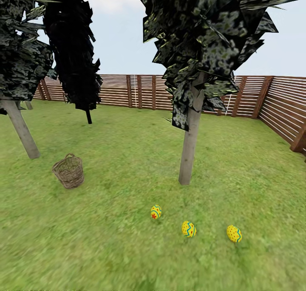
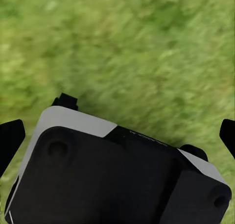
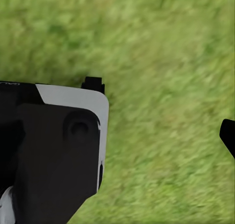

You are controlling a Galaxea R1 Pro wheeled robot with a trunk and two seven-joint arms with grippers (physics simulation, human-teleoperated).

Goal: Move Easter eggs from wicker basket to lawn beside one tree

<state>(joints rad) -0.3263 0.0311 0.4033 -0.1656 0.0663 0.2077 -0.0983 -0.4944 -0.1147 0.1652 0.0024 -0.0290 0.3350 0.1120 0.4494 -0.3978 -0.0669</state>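
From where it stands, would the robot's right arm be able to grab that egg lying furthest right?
Probably not yet. The rightmost egg lies in open lawn with nothing around it, but no arm appears near it; the right wrist view shows just grass below.

Three yellow Easter eggs (image 1: pixel 156 212) (image 1: pixel 188 229) (image 1: pixel 233 233) lie apart on the lawn (image 1: pixel 127 248) near the upright pale-trunked tree (image 1: pixel 190 148). Wicker basket (image 1: pixel 69 171) stands tilted, well apart to their left.

Lawn (image 1: pixel 127 155): tree (image 1: pixel 190 151) at centre; three eggs in a row before it, left (image 1: pixel 156 211), middle (image 1: pixel 188 229), right (image 1: pixel 233 233). Basket (image 1: pixel 69 171) well left of the tree. Fence (image 1: pixel 140 91) behind.
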